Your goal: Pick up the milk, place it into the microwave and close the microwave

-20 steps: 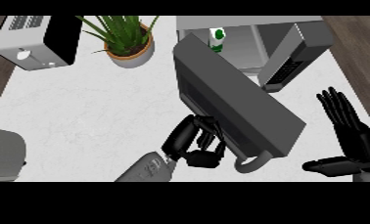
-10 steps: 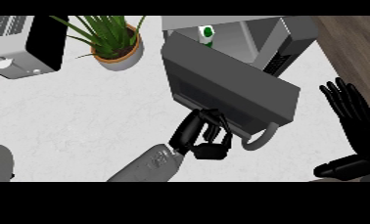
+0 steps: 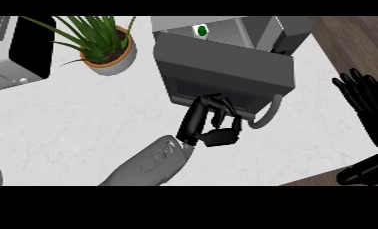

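A white marble-patterned counter (image 3: 88,118) is filling most of the head view, with a strip of brown wood floor showing at the far right. On it the microwave (image 3: 221,68) is sitting as a grey box, its dark flat door (image 3: 229,73) swung out toward the robot and showing a smooth, dull face with a curved grey handle (image 3: 269,115) at its lower right corner. Inside the lit cavity, at the back, the milk (image 3: 200,31) is standing upright; only its white top and round green cap are showing above the door's upper edge. It is lying well beyond the left hand (image 3: 210,123), with the whole door between them. That black hand, coming up from a rounded grey forearm, is pressing against the door's lower edge with its fingers curled in; whether they are gripping the door or only pushing on it cannot be told. The right hand (image 3: 358,93) is resting at the view's right edge, fingers straight and spread, touching nothing. A toaster (image 3: 26,48) with a glossy black side is sitting at the left edge, and beside it a spiky green plant in a round terracotta pot (image 3: 111,55).
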{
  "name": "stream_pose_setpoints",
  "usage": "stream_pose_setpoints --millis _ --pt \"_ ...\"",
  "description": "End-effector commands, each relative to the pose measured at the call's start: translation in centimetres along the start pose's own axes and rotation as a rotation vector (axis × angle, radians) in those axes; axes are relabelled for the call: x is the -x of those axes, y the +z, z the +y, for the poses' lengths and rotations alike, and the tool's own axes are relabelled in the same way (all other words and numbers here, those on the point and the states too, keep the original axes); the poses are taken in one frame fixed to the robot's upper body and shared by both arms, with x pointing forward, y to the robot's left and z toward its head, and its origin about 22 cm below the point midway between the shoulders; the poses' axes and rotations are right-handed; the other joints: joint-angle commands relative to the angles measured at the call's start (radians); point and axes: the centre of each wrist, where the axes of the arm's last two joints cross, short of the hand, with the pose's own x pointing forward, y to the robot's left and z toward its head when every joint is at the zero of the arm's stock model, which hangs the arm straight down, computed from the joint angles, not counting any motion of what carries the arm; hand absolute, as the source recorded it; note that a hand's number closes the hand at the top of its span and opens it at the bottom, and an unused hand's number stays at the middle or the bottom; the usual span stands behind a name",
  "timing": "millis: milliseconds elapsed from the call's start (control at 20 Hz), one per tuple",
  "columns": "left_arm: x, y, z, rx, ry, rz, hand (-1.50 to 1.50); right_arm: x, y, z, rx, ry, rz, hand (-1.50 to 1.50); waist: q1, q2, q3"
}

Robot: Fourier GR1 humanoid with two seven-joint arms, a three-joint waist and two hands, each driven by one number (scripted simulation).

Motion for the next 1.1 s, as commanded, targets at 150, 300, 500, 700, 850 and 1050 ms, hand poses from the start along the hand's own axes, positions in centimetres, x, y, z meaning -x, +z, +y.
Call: stream_pose_setpoints --millis 150,300,500,700,850,1050 --pt "-1.9 -3.0 0.4 -0.154 0.014 -0.01 -1.5 -2.5 -1.8 -1.9 -0.043 0.028 -0.064 -1.5 -0.035 0.012 0.002" --pt "-2.5 -4.4 0.7 -0.192 -0.005 0.014 -1.5 -3.5 -3.0 -2.2 -0.072 0.045 -0.088 -1.5 -0.053 0.021 0.004" --pt "-2.4 -5.0 1.1 -0.263 -0.011 0.062 -1.5 -9.4 -5.4 -5.2 -0.089 0.379 -0.15 1.5 -0.083 0.015 0.001" --pt "-3.4 -6.0 1.5 -0.324 0.029 0.042 -1.5 -10.0 -6.3 -5.3 -0.076 0.445 -0.176 1.5 -0.073 0.037 0.001" --pt "-3.7 -6.4 1.5 -0.354 0.046 0.042 -1.5 -10.4 -6.6 -5.7 -0.072 0.477 -0.18 1.5 -0.074 0.044 0.003" --pt "-3.7 -6.4 1.6 -0.381 0.065 0.054 -1.5 -11.4 -7.4 -5.9 -0.073 0.518 -0.213 1.5 -0.073 0.049 0.003"
